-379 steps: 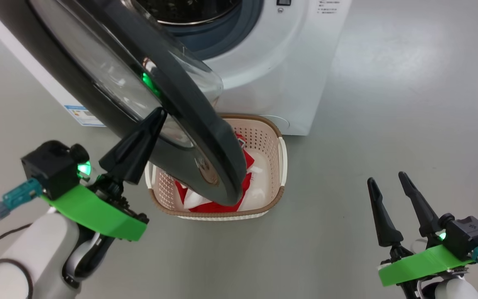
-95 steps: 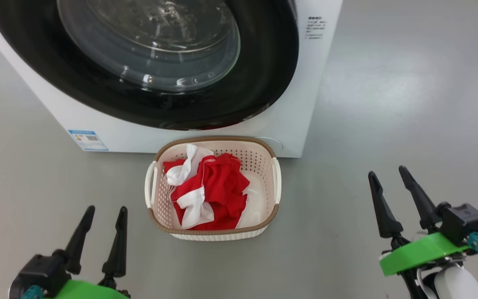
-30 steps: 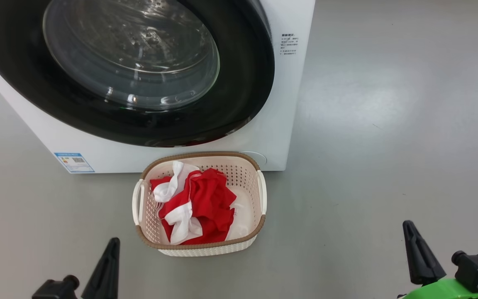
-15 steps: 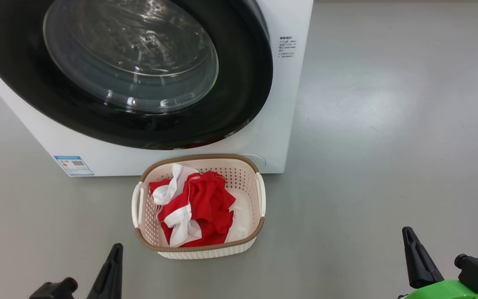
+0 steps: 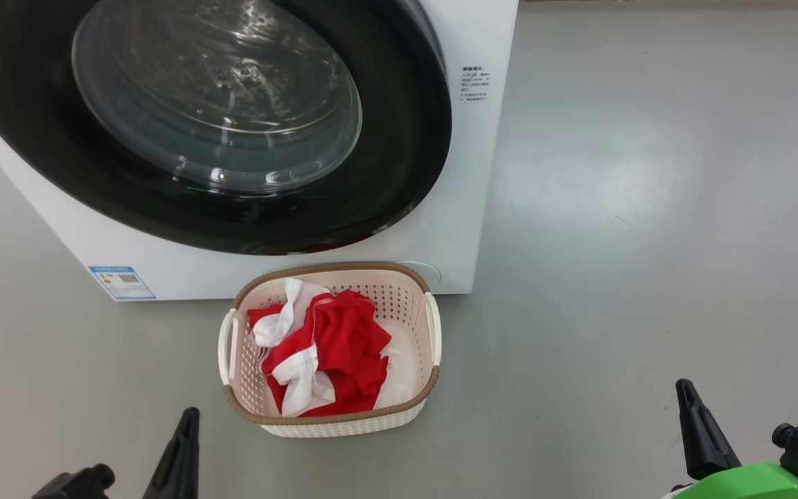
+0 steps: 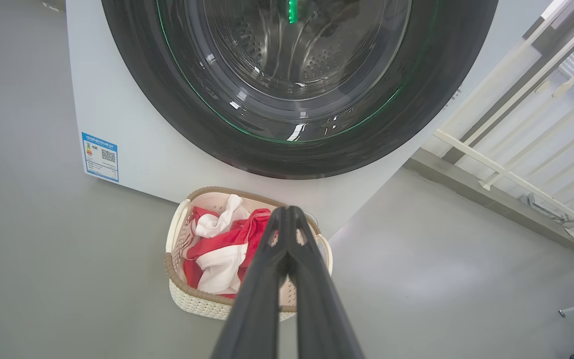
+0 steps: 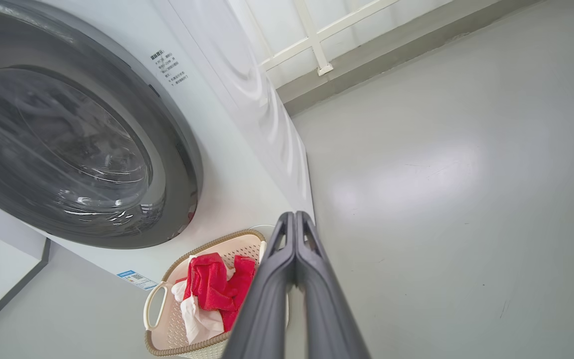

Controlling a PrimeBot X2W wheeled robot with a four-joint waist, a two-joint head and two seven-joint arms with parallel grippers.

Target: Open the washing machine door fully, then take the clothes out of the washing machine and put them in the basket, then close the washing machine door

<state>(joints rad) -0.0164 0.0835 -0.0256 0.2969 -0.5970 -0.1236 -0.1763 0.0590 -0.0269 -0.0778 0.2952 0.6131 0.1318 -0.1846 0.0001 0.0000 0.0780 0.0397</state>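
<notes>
Clothes (image 5: 330, 353) lie in basket (image 5: 337, 424) before washer (image 5: 472, 208), door (image 5: 406, 166) closed; left gripper (image 6: 287, 212), right gripper (image 7: 294, 215) pinched together, empty.

Floor (image 5: 648, 208): grey, glossy, pale light patches. Railing (image 7: 311, 41): white bars, at floor's far edge. Kerb (image 7: 391, 50): grey, below railing.

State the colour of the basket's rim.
The basket's rim is brown; the head view shows it best.
</notes>
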